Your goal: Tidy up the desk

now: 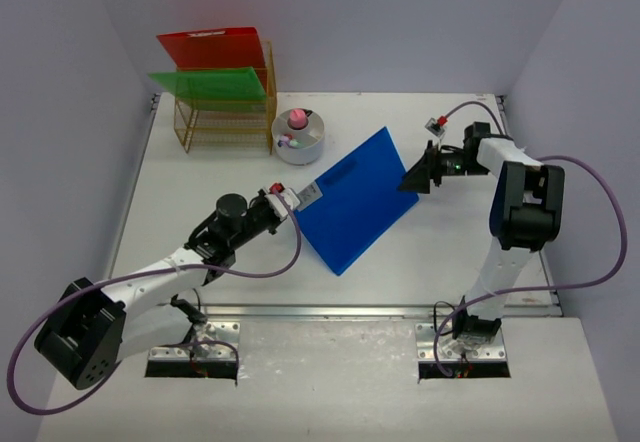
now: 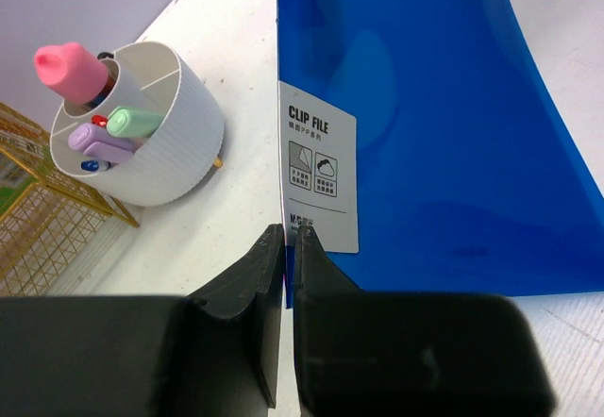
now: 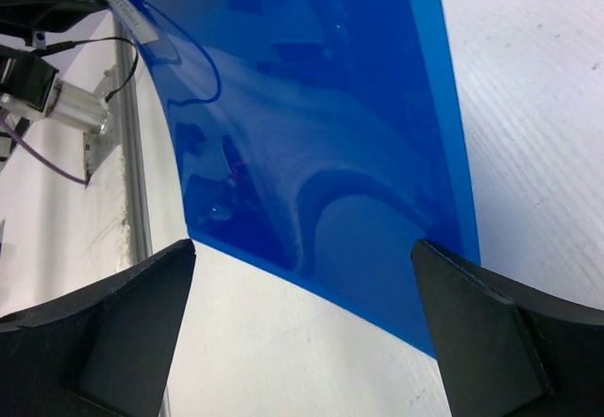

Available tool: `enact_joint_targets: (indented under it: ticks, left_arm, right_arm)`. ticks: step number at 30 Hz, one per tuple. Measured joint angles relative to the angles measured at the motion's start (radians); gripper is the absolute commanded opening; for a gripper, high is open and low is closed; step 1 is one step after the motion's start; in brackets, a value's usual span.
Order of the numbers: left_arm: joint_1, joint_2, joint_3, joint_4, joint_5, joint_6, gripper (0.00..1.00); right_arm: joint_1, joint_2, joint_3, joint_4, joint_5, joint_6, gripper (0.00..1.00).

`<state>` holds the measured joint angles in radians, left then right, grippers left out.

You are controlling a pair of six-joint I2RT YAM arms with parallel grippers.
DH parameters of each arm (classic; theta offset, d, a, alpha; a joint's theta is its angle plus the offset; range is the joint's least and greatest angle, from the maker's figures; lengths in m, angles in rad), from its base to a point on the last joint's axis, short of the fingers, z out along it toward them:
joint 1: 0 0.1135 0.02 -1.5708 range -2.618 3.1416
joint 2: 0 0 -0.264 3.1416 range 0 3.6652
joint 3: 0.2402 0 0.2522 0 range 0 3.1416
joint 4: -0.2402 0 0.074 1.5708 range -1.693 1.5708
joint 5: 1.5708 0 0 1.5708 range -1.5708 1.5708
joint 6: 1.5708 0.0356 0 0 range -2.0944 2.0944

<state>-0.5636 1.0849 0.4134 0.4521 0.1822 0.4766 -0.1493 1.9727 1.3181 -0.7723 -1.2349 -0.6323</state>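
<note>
Blue clip file (image 1: 355, 202) in left claw (image 2: 291, 236)

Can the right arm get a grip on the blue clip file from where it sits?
Probably yes. The right gripper is open, with the blue clip file edge right in front of its fingers and nothing in the way. The left gripper is shut on the opposite edge.

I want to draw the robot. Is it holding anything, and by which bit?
The left pincer pinches the blue clip file by its edge, next to the white label. The right pincer is open, holding nothing.
</note>
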Motion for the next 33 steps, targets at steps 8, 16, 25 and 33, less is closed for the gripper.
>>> enact_joint_targets:
  ticks: [8, 16, 25, 33]
  left_arm:
    - [0.0, -0.043, -0.025, -0.004, 0.004, 0.011, 0.0]
    - [0.0, -0.044, -0.027, -0.008, 0.011, 0.017, 0.0]
    - [-0.002, -0.034, -0.026, -0.007, 0.009, 0.024, 0.0]
    - [-0.015, -0.033, 0.0, -0.007, -0.003, 0.014, 0.0]
  right_arm:
    - [-0.058, 0.01, -0.003, 0.074, 0.001, 0.01, 0.96]
    - [-0.08, 0.064, 0.032, 0.122, 0.01, -0.038, 0.97]
    - [-0.063, 0.27, 0.34, -0.085, -0.028, -0.154, 0.78]
    - [-0.015, 0.464, 0.602, -0.441, -0.048, -0.443, 0.63]
